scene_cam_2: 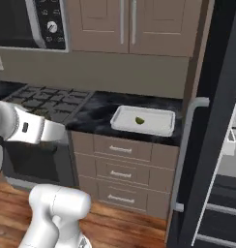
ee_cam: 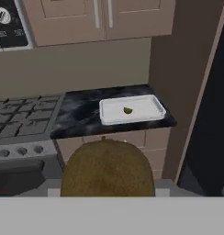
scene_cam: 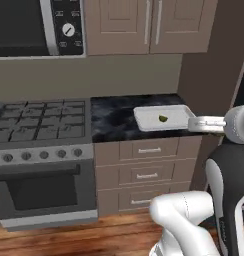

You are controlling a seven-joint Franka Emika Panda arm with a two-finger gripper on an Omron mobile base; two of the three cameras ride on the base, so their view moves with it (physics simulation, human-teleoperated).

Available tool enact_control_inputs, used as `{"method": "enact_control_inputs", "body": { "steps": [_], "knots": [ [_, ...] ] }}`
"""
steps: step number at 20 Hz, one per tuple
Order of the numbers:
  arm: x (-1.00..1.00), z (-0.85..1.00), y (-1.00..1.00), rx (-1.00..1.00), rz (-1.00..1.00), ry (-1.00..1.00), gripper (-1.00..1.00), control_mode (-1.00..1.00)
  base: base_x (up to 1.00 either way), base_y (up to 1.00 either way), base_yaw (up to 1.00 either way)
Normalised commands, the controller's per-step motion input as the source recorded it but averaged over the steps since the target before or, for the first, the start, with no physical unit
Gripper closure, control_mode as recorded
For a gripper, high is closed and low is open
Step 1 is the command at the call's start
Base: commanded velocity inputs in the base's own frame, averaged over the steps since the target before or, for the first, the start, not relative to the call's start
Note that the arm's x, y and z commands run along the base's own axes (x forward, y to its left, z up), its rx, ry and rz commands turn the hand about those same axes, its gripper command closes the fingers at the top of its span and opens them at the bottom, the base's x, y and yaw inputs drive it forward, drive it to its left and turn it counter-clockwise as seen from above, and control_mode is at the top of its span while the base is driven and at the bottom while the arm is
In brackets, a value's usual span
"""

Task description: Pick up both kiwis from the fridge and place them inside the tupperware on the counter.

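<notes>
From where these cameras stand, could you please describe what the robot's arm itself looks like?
The arm is made of glossy white rounded shells with dark, nearly black bands at the joints. In the right base view, a white cylindrical link carries a small dark mark on its side. No loose cables show.

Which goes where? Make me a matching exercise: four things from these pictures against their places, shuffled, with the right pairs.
Things:
1. green kiwi
2. brown kiwi
3. tupperware
4. stove

Places:
A. on the counter
B. left of the counter
C. in the gripper
D. inside the tupperware

Pairs: 1-D, 2-C, 3-A, 4-B
</notes>
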Motion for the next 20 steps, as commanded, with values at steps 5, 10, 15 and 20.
{"method": "enact_control_inputs", "body": {
  "steps": [5, 10, 15, 20],
  "knots": [
    [0.0, 0.0, 0.0, 0.0, 0.0, 0.0, 1.0, 1.0, 1.0, 0.31, -0.55],
    [0.0, 0.0, 0.0, 0.0, 0.0, 0.0, 1.0, 1.0, 1.0, 0.18, -0.15],
    [0.0, 0.0, 0.0, 0.0, 0.0, 0.0, 1.0, 1.0, 0.92, 0.0, 0.02],
    [0.11, -0.03, -0.05, 0.0, 0.04, 0.09, 1.0, -1.0, 0.55, -0.15, 0.13]
  ]
}}
